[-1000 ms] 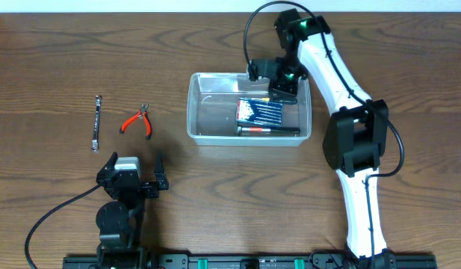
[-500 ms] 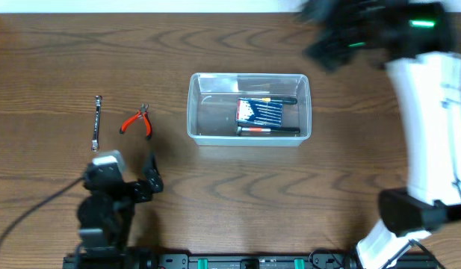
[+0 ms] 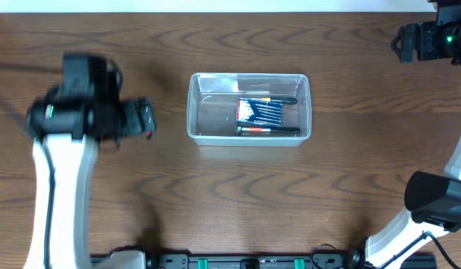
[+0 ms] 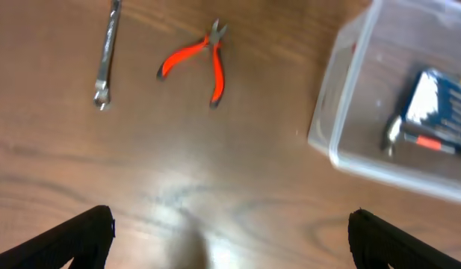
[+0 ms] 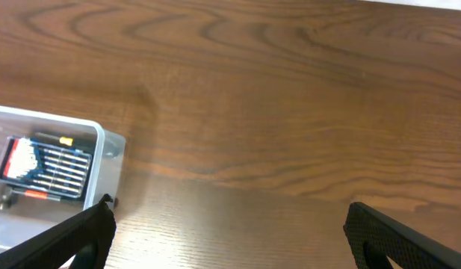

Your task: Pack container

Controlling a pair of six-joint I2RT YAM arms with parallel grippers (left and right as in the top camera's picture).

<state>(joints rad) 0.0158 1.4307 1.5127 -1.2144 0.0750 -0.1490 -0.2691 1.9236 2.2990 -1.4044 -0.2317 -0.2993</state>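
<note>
The clear container (image 3: 200,90) sits mid-table and holds a blue screwdriver set (image 3: 260,112), a red-and-black tool (image 3: 267,130) and a thin black tool (image 3: 281,99). In the left wrist view, orange-handled pliers (image 4: 196,60) and a steel wrench (image 4: 107,52) lie on the wood left of the container (image 4: 342,112). My left gripper (image 4: 230,243) hangs open and empty above the bare table near them. Overhead, my left arm (image 3: 81,112) covers both tools, apart from a red tip of the pliers (image 3: 149,134). My right gripper (image 5: 230,239) is open and empty, far right of the container (image 5: 110,153).
My right arm (image 3: 432,41) is at the table's back right corner, and its base link (image 3: 439,198) stands at the near right. The table's far edge runs along the top of the overhead view.
My right gripper opened, left the container and swung to the back right corner. My left arm rose from the near edge and now hangs over the pliers and wrench.
</note>
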